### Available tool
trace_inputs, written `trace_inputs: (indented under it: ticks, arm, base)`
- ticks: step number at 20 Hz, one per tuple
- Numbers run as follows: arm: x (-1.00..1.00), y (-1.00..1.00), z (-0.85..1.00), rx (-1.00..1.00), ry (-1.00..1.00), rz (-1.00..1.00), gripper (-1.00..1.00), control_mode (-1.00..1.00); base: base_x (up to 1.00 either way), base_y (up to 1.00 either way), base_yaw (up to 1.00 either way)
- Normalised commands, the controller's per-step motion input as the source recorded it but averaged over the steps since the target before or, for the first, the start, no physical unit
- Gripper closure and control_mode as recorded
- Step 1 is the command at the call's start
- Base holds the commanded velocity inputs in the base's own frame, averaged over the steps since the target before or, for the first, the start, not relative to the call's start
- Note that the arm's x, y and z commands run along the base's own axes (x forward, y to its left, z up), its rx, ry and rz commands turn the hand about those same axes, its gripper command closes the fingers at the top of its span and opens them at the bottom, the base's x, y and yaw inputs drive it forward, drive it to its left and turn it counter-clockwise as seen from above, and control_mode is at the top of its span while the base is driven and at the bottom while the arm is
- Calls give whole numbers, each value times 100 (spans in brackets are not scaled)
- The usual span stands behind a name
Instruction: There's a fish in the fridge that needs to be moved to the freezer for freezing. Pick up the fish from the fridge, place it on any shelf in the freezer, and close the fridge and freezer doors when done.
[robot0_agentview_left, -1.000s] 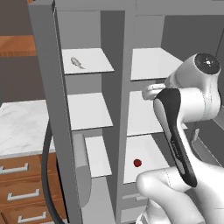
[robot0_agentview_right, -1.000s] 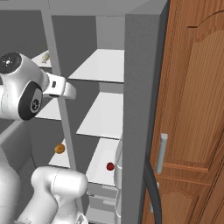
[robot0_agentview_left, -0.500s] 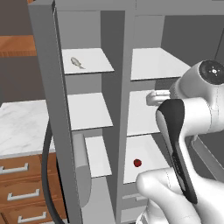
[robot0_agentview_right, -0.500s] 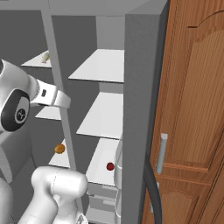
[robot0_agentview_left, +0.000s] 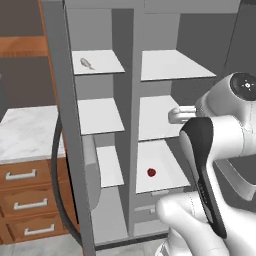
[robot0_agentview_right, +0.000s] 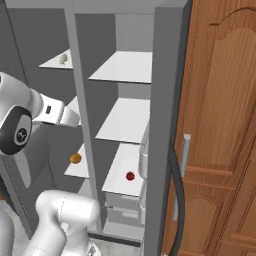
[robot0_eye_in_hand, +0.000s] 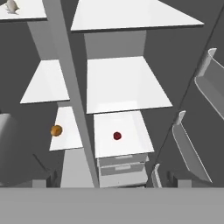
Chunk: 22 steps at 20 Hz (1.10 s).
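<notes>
Hand view: fish (robot0_eye_in_hand: 10, 6) at upper left on a narrow shelf (robot0_eye_in_hand: 26, 12), gripper (robot0_eye_in_hand: 107, 180) at bottom wide open, empty.

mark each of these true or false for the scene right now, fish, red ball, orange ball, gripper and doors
1. The fish lies on the top shelf of the freezer. True.
2. The small red ball sits on the top fridge shelf. False: it rests on the lowest white shelf, just above the drawers.
3. The gripper holds the fish. False: its jaws are open and empty, back from the shelves.
4. An orange ball sits on a lower freezer shelf. True.
5. Both doors are closed. False: both compartments stand open, shelves exposed.
</notes>
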Motion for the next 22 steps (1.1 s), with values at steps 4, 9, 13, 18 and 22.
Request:
trace_inputs:
  ticks: [4,9,13,18,22]
  arm:
    - [0,0,0,0,0,0,-100,100]
    - [0,0,0,0,0,0,-100,100]
    - [0,0,0,0,0,0,-100,100]
    - [0,0,0,0,0,0,-100,100]
    - [0,0,0,0,0,0,-100,100]
  base:
    - [-64,6,1]
    - [-46,2,1]
    - [-26,0,0]
    - [-38,5,0]
    - [-30,8,0]
